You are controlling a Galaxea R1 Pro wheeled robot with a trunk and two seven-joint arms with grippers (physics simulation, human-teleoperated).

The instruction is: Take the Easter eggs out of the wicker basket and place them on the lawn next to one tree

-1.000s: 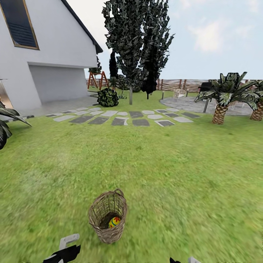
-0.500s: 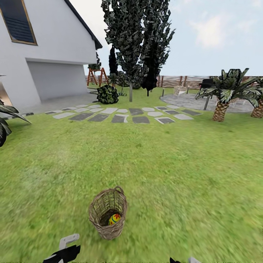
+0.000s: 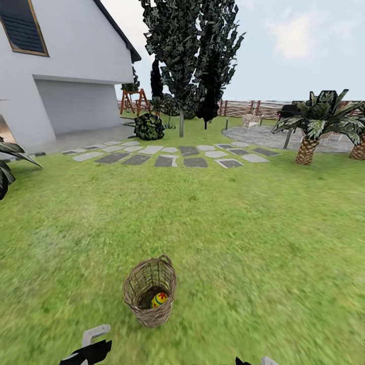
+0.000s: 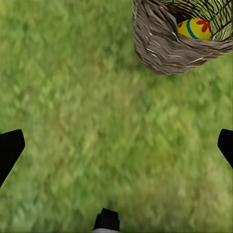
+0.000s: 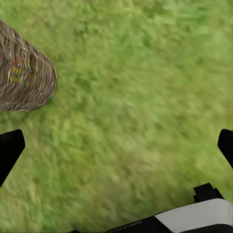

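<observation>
The wicker basket point(image 3: 150, 291) stands upright on the lawn point(image 3: 253, 243) just ahead of me. One yellow Easter egg point(image 3: 159, 299) with a red flower and blue band lies inside it; the basket's depth hides anything else. In the left wrist view the basket point(image 4: 162, 46) and egg point(image 4: 194, 29) sit beyond my left gripper point(image 4: 116, 148), which is open over bare grass. My right gripper point(image 5: 116, 145) is open too, with the basket point(image 5: 22, 80) off to one side. A tall tree point(image 3: 181, 124) with a grey trunk stands far back.
A white house point(image 3: 66, 66) with a garage is at the left. Stepping stones point(image 3: 167, 154) cross the grass ahead. Palms point(image 3: 306, 147) and a paved patio point(image 3: 263, 136) lie at the right, a slatted fence point(image 3: 243, 107) behind. A dark shrub point(image 3: 149, 126) sits near the tree.
The whole picture has slid up a little, so the camera has moved. The basket and egg lie as before, and both arms keep their place in the picture.
</observation>
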